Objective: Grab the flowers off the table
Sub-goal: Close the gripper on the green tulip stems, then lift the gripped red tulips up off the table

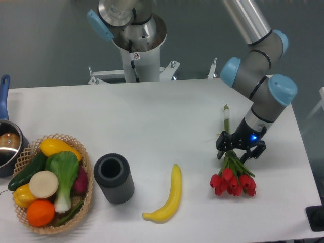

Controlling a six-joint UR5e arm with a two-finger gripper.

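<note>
The gripper [238, 149] sits low over the tulip bunch [232, 172] on the white table [152, 126], fingers straddling the stems, looks like not quite clamped yet.

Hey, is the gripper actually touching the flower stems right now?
Cannot tell. In the camera view the gripper straddles the flowers at their stems, but its fingers hide any contact or gap.

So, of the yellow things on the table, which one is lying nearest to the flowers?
The banana, lying alone on the bare table just left of the flowers. The other yellow items sit in the basket at the far left.
</note>
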